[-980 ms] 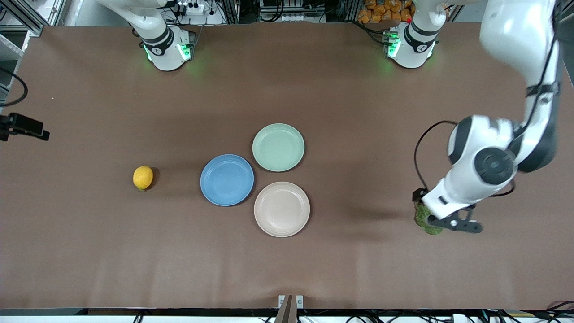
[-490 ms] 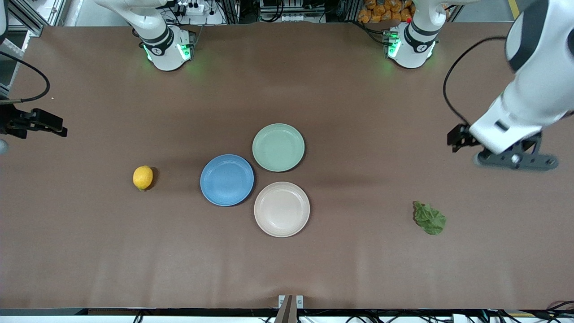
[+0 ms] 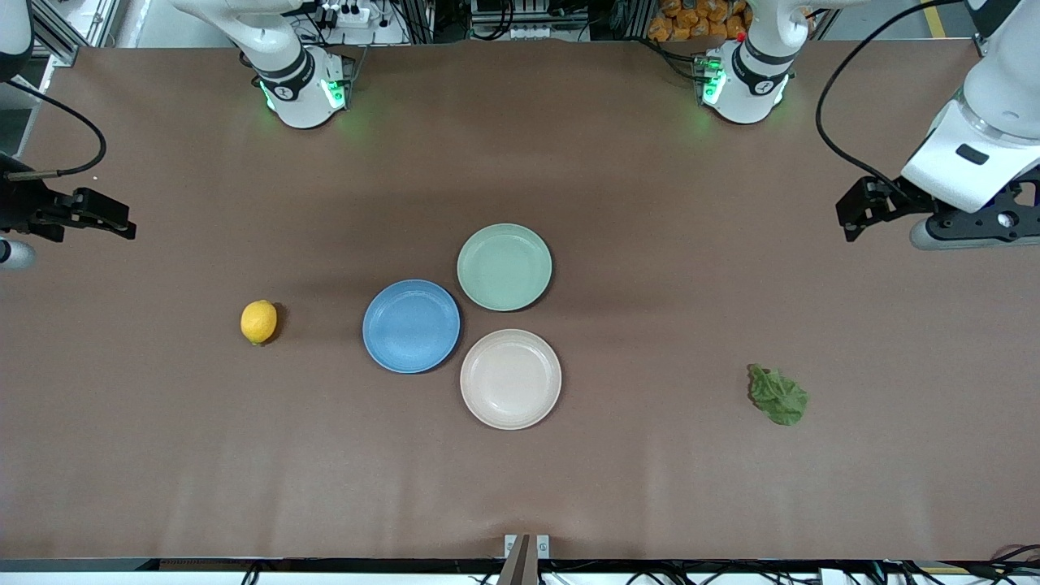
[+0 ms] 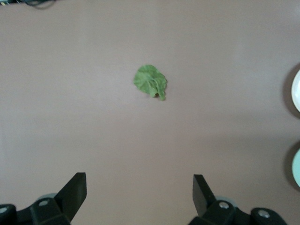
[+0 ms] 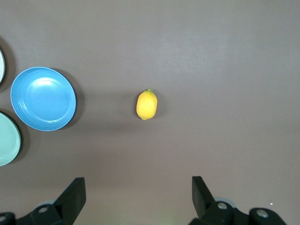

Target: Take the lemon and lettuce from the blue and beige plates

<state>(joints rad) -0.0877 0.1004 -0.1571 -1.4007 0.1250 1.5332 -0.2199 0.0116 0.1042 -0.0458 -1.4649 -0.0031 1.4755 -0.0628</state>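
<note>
The yellow lemon lies on the brown table, beside the blue plate, toward the right arm's end. The green lettuce leaf lies on the table toward the left arm's end, apart from the beige plate. Both plates are bare. My left gripper is open and empty, high over the table's end. In its wrist view its fingers stand wide apart, with the lettuce well below. My right gripper is open and empty at the other end, with the lemon and blue plate below it.
A bare green plate lies close to the blue and beige plates, farther from the front camera. Both arms reach in from the table's two opposite ends. The table edge runs close to each gripper.
My left gripper let go of the lettuce, which now lies on the table. It then rose and drew back toward its end. My right gripper moved a little inward.
</note>
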